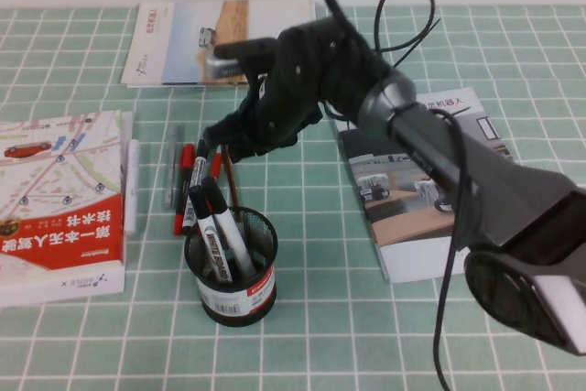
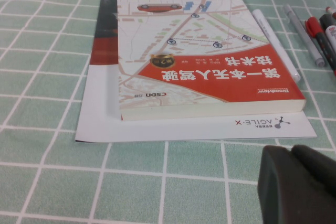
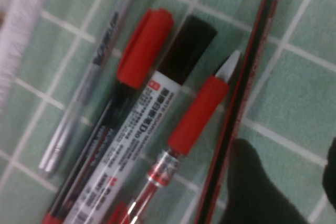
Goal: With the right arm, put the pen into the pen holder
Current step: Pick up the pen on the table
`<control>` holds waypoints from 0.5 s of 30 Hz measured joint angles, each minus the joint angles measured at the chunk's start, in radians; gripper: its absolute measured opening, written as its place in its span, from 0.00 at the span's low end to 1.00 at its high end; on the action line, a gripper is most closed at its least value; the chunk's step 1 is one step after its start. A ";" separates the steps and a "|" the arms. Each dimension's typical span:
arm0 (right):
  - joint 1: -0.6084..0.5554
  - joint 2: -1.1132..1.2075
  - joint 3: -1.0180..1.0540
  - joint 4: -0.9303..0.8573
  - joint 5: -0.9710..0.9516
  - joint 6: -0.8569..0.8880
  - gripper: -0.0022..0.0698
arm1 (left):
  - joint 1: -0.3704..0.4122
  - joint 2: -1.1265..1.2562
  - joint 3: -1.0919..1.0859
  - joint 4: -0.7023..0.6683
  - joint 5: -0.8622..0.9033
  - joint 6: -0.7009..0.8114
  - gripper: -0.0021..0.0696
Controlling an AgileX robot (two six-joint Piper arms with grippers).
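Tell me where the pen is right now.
In the high view the pen lies on the table with its lower end behind the pen holder, left of centre, its top just under the right gripper; loose markers lie beside it.

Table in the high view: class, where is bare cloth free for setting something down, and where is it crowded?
Free: the table between pen holder and right-hand booklet. Crowded: the loose markers by the map book, where the right gripper hovers open. Left gripper sits beside that book.
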 joint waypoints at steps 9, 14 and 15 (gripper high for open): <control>0.023 0.036 -0.003 -0.023 -0.073 -0.028 0.42 | 0.000 0.000 0.000 0.000 0.000 0.000 0.02; 0.026 0.055 -0.005 -0.034 -0.085 -0.043 0.41 | 0.000 0.000 0.000 0.000 0.000 0.000 0.02; 0.026 0.055 -0.005 -0.035 -0.087 -0.048 0.40 | 0.000 0.000 0.000 0.000 0.000 0.000 0.02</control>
